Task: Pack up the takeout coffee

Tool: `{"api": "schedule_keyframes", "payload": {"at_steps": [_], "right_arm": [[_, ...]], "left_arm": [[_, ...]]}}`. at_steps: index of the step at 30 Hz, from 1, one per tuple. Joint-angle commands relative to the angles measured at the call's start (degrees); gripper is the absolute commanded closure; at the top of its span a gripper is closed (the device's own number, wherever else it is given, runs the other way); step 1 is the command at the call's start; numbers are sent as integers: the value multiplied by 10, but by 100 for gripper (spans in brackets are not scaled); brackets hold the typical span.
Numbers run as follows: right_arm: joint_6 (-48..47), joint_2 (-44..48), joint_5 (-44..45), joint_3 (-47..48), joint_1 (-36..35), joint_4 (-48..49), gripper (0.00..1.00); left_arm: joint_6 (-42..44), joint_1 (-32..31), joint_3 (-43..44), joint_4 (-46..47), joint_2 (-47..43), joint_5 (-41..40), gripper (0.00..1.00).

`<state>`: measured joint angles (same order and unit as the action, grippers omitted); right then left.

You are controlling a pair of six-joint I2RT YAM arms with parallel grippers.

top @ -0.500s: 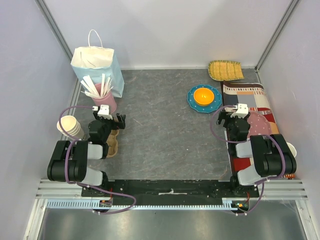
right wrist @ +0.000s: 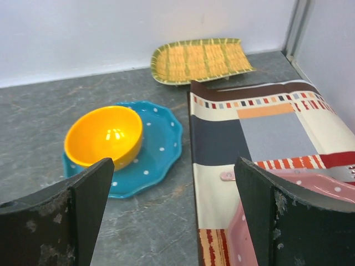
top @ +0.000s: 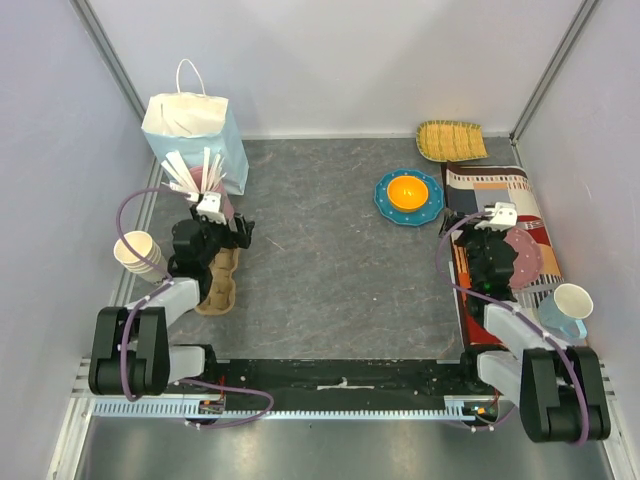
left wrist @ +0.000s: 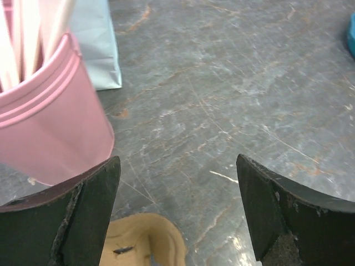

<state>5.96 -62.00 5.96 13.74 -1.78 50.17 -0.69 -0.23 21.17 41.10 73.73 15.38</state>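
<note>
Left hand [left wrist: 176, 166], spread and empty, hangs just beside the pink cup [left wrist: 50, 127]; any sideways swing could tip it. Right hand [right wrist: 172, 166] is spread too; no lidded coffee shows.

— What's on the left of the worktop [top: 330, 290]?

— The bag [top: 195, 130] stands at the far left, with the cup of sticks [left wrist: 50, 127] just before it. The stacked cups [top: 140, 255] are at the left edge. The cup carrier [top: 218, 285] is to their right, with the left hand [left wrist: 177, 210] over its far end.

— And the right?

— The tray [top: 452, 140] lies farthest back, with the mat [top: 495, 190] before it. The bowl [top: 408, 190] sits on a plate [top: 385, 205] left of the mat. A second plate [top: 528, 258] lies on the mat, partly under the right hand [right wrist: 172, 216]. The mug [top: 565, 308] stands nearest.
</note>
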Motion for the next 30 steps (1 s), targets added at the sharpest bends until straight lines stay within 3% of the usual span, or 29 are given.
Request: {"api": "schedule_keyframes", "payload": {"at_steps": [1, 8, 9, 16, 21, 30], "right_arm": [[40, 59, -47, 39, -3, -92, 2], [75, 87, -118, 68, -4, -133, 2], [77, 86, -126, 81, -6, -149, 2], [99, 75, -183, 122, -14, -187, 2], [99, 72, -192, 139, -34, -207, 2], [103, 31, -240, 166, -76, -211, 2]], "left_arm": [[52, 1, 53, -189, -45, 75, 9], [125, 1, 145, -468, -90, 93, 18], [132, 1, 176, -538, -97, 87, 18], [219, 1, 321, -802, -96, 32, 18], [234, 1, 380, -892, -86, -81, 18], [234, 1, 478, -1004, -105, -198, 18]]}}
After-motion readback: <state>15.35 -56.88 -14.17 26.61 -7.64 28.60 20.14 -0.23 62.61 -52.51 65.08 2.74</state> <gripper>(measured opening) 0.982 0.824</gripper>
